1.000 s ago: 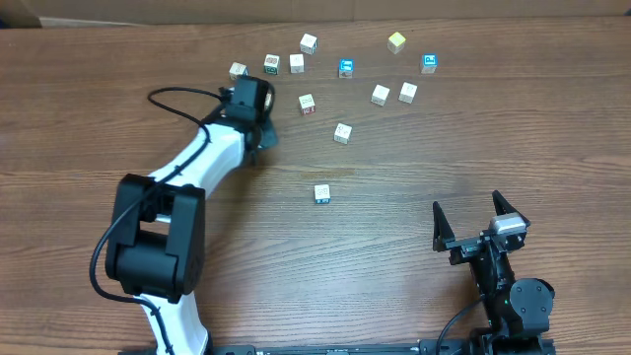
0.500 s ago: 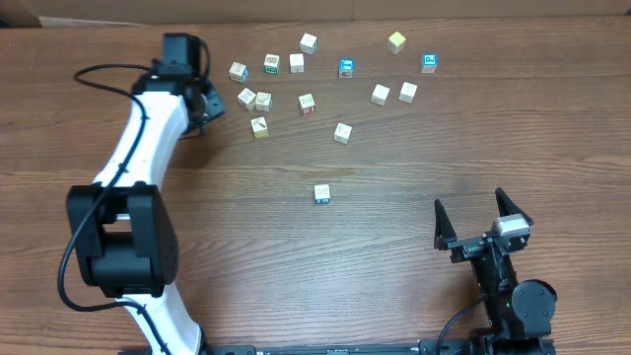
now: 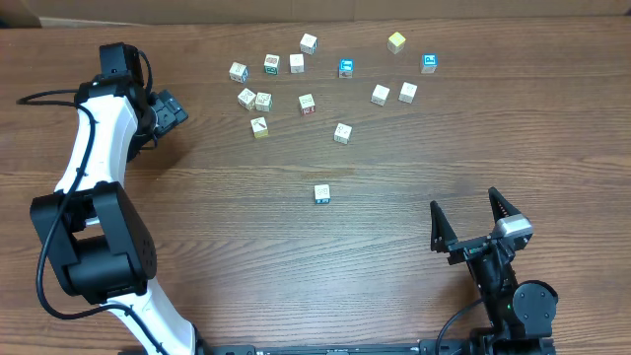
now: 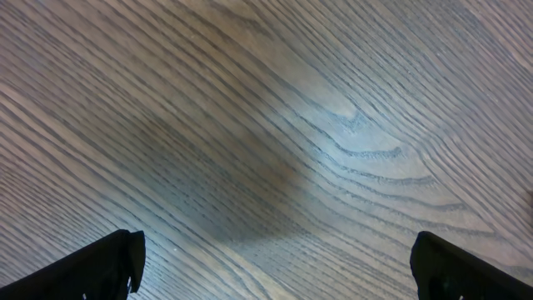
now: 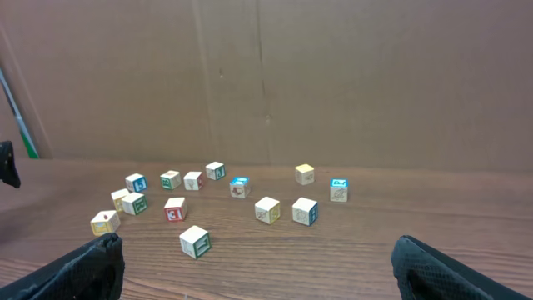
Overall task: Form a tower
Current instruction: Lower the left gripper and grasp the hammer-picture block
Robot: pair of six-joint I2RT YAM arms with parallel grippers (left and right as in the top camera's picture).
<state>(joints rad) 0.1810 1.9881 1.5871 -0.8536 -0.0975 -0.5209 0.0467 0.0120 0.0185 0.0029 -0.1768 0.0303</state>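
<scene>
The left gripper [image 3: 170, 106] has swung out to the left, well clear of the cubes [image 3: 263, 100] it was over a second ago, and its jaws now stand wide and empty. The right gripper [image 3: 468, 223] waits spread open and empty as before. Every cube I can see sits singly on the brown wood-grain table [image 3: 296, 266], with a cardboard wall [image 5: 333, 75] behind.

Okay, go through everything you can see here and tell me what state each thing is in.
Left gripper: open, empty, over bare table.
Right gripper: open, empty.
Cubes: loose singles on the table, none stacked.
</scene>
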